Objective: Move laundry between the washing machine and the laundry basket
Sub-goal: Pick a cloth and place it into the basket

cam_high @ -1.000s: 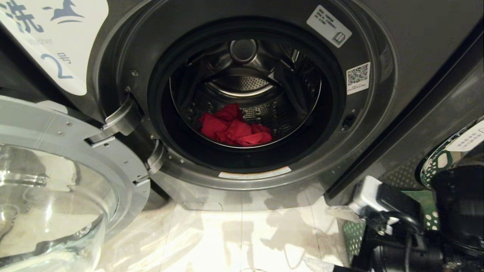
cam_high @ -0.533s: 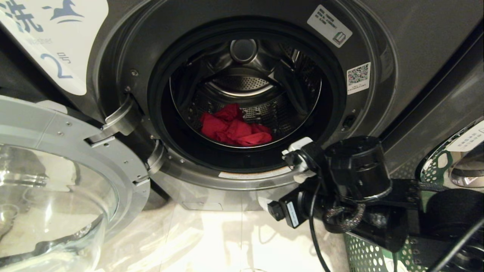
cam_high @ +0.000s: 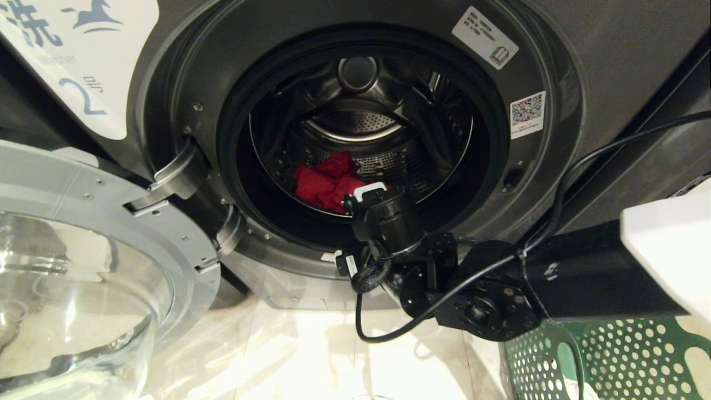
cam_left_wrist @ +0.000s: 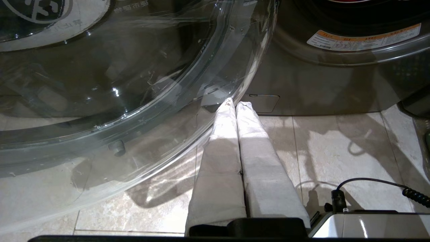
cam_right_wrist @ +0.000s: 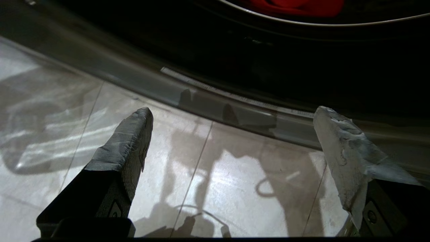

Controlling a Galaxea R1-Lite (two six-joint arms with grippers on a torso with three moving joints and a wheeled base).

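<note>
Pale floor tiles point(cam_high: 311, 355) lie under the robot, with the green laundry basket point(cam_high: 622, 355) close at its right side. Just past that, the right claw point(cam_right_wrist: 231, 134) hangs wide open and empty at the washing machine point(cam_high: 555, 55) door lip. It should reach over the lip, go deep, and pinch the red garment point(cam_high: 322, 180) in the drum. The left claw point(cam_left_wrist: 235, 111) is closed, empty, low by the glass door point(cam_left_wrist: 111, 84).

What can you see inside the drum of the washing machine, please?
A crumpled red garment lies on the floor of the drum. The right arm covers the garment's right end, so anything lying there cannot be seen.
</note>
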